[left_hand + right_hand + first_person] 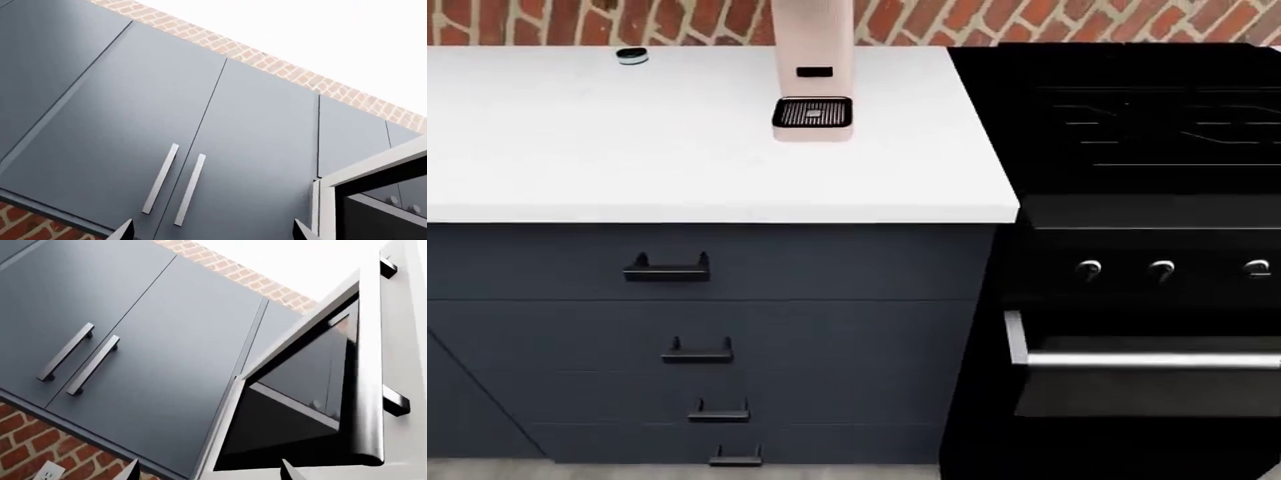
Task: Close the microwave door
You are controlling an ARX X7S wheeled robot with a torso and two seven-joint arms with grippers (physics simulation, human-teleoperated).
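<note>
In the right wrist view the white microwave (220, 440) hangs below the dark upper cabinets, its dark cavity (280, 435) exposed. The microwave door (407, 340) stands swung open, with a long silver handle bar (369, 365) on its white face. My right gripper (210, 474) is open just below the microwave's lower edge, touching nothing. From the left wrist view only the white-framed edge of the microwave door (373, 172) shows, at the side. My left gripper (213, 234) is open and empty, pointing up at the cabinets. Neither gripper nor the microwave appears in the head view.
Grey upper cabinets (167, 125) with paired bar handles (160, 178) sit beside the microwave, brick wall above and below. The head view holds a white counter (627, 150) with a pink coffee machine (814, 70), drawers (667, 268) and a black stove (1148, 250).
</note>
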